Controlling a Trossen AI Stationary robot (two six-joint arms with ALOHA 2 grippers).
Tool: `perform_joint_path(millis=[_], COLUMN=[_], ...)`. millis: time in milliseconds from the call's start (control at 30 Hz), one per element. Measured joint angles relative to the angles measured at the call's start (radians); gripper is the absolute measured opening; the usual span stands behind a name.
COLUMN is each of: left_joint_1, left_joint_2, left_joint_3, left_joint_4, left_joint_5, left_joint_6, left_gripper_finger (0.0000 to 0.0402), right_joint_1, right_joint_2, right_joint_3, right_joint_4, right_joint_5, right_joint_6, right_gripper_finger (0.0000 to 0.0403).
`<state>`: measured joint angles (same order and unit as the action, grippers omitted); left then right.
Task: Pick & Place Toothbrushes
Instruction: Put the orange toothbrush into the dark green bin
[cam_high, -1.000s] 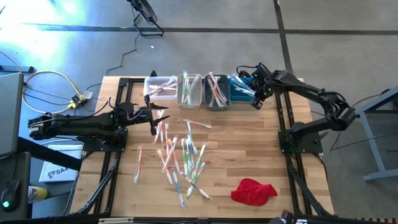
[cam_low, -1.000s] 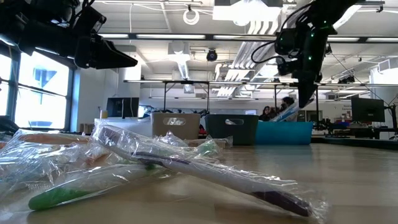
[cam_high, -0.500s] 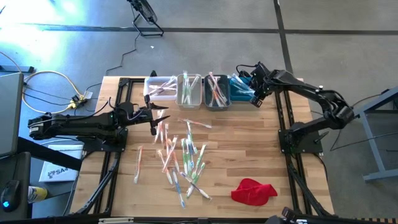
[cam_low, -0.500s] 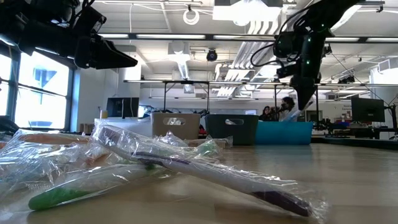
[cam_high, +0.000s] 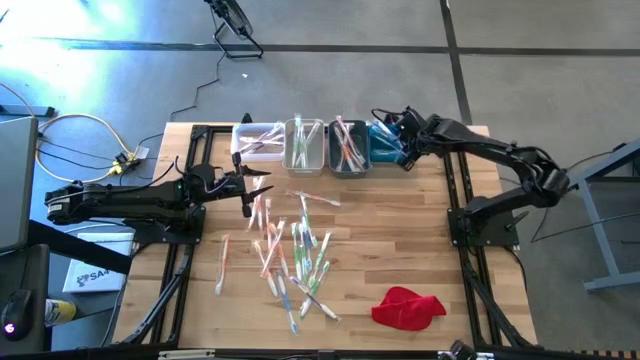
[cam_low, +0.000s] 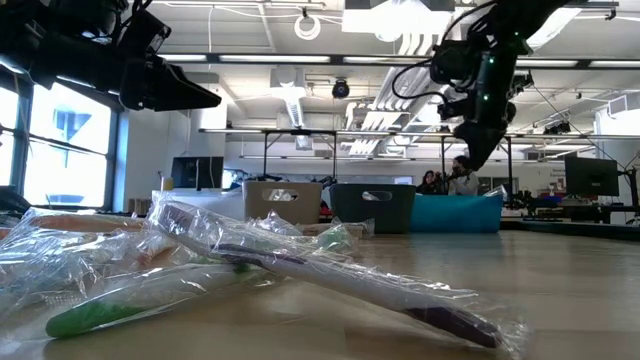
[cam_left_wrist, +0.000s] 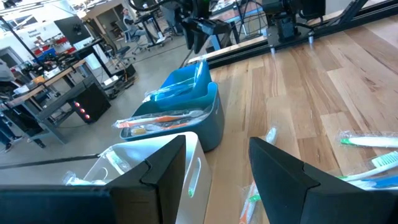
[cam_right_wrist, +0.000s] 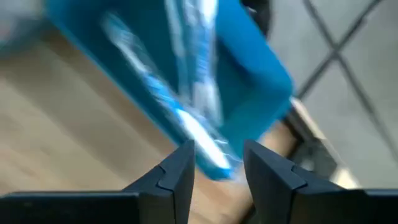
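Observation:
Many wrapped toothbrushes (cam_high: 295, 250) lie in a loose pile in the middle of the table. More lie in the four bins at the far edge. My right gripper (cam_high: 404, 157) hangs open over the blue bin (cam_high: 383, 148), fingers slanting down. Below its fingertips (cam_right_wrist: 219, 149), blue and white toothbrushes (cam_right_wrist: 186, 121) lie in that bin, and one wrapper (cam_low: 490, 195) pokes over the rim. My left gripper (cam_high: 258, 188) hovers open and level at the pile's far left, near the white bin (cam_high: 258, 140), with nothing between its fingers (cam_left_wrist: 217, 143).
A beige bin (cam_high: 304, 145) and a grey bin (cam_high: 348, 147) stand between the white and blue ones. A red cloth (cam_high: 407, 306) lies near the front right. Bare wood (cam_high: 410, 230) stretches right of the pile. Dark frame rails run along both sides.
My right gripper has opened and turned at the wrist above the blue bin. The toothbrush that hung from its fingers has dropped into that bin and now lies there, its wrapper at the rim.

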<state>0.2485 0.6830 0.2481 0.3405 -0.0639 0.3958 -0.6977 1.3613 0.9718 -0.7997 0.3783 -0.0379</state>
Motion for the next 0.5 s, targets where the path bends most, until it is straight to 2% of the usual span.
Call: perform_joint_path(millis=[367,500], left_joint_1=[0.0,0.0], left_joint_2=[0.0,0.0], left_joint_3=[0.0,0.0], left_joint_4=[0.0,0.0], left_joint_5=[0.0,0.0], left_joint_6=[0.0,0.0], left_gripper_finger=[0.0171,0.0171], right_joint_1=[0.195,0.273], right_joint_2=[0.0,0.0], right_joint_3=[0.0,0.0], right_joint_4=[0.086,0.164], right_joint_5=[-0.312,-0.36], right_joint_6=[0.272,0.31], right_gripper_finger=[0.0075,0.006])
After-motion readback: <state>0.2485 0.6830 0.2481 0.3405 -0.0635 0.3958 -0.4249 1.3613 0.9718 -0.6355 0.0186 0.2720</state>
